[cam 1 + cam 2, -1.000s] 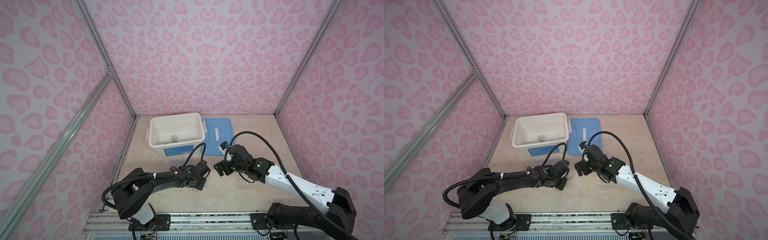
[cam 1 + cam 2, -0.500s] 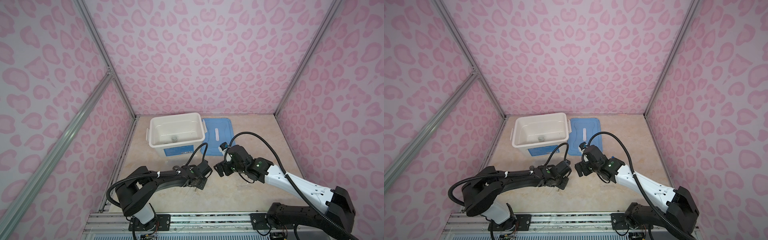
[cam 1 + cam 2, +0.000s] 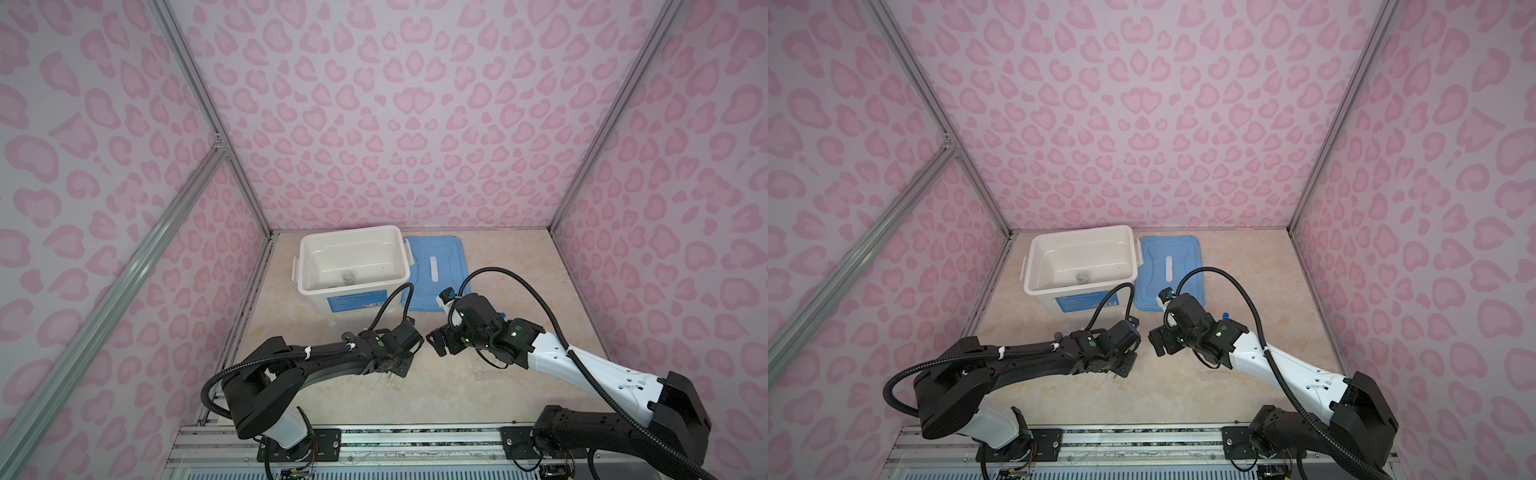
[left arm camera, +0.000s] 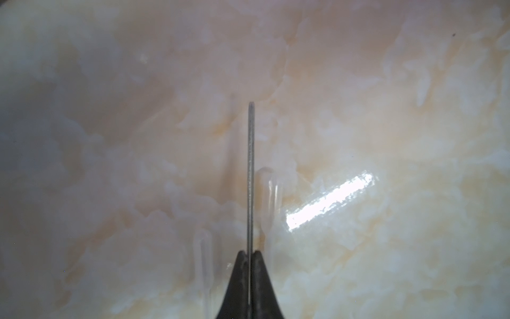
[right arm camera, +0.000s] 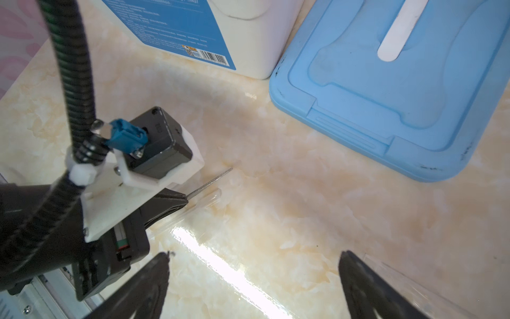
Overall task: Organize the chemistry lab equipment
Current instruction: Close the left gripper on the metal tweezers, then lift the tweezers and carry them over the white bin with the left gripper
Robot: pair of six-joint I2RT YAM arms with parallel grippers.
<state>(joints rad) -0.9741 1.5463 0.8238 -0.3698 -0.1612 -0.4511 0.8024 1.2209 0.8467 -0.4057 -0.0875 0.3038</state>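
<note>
In both top views, the arms meet over the table [image 3: 519, 266], before the bin [image 3: 353, 230]. Left wrist: left claw [image 4: 249, 252] clenched on the rod [image 4: 250, 176], a clear tube [image 4: 271, 193] lying just beside. Right wrist: right claw [image 5: 254, 256] released, wide and empty, near the lid [image 5: 386, 96].

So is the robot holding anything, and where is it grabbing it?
The left gripper pinches a thin metal rod, one end poking out. The right gripper holds nothing.
</note>
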